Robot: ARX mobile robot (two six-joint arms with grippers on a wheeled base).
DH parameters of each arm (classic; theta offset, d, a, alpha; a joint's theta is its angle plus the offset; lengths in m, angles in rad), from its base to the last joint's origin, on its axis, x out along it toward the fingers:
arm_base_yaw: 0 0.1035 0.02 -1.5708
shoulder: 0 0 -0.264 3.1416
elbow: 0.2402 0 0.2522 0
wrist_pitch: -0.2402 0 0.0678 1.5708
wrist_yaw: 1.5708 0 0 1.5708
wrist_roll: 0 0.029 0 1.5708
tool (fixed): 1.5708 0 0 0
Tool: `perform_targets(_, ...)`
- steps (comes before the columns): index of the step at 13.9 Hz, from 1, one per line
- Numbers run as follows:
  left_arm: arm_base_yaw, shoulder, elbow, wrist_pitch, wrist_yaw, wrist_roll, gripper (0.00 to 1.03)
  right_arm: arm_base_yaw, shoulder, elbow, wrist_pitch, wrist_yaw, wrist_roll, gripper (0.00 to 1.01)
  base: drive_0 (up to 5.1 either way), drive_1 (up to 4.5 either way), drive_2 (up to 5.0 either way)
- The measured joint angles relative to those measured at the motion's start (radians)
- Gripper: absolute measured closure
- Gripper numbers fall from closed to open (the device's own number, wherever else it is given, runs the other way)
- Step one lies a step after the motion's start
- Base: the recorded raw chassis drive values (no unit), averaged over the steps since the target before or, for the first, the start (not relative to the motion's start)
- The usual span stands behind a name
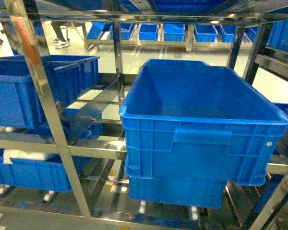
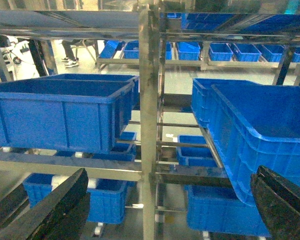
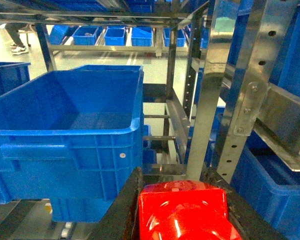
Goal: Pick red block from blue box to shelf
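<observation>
Red block (image 3: 182,212) clamped between the right tool's (image 3: 182,220) fingers, before the shelf (image 3: 210,95)

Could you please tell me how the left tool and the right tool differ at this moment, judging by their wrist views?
The right tool is shut on the red block, which fills the space between its dark fingers; the left tool holds nothing. The left tool's jaws stand wide apart at the frame's lower corners, while the right tool's sit close against the block. Both face the shelf and its blue crates.
</observation>
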Motion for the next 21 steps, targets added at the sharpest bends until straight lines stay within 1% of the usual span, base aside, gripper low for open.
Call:
perform_targets(7, 0.0, 0.0, 0.0, 0.0, 0.001, 0.0, 0.05, 0.0, 0.0, 0.0, -0.003, 0.0, 0.0, 0.73, 0.0, 0.17, -0.2)
perform_targets(10, 0.0, 0.0, 0.0, 0.001, 0.0, 0.0, 0.05, 0.0, 0.0, 0.0, -0.001, 0.0, 0.0, 0.73, 0.0, 4.01, -4.1)
perform_targets(21, 0.0, 0.0, 0.0, 0.0, 0.001, 0.0, 0.05, 0.0, 0.0, 0.0, -0.002, 0.0, 0.0, 0.73, 0.0, 0.0, 0.0)
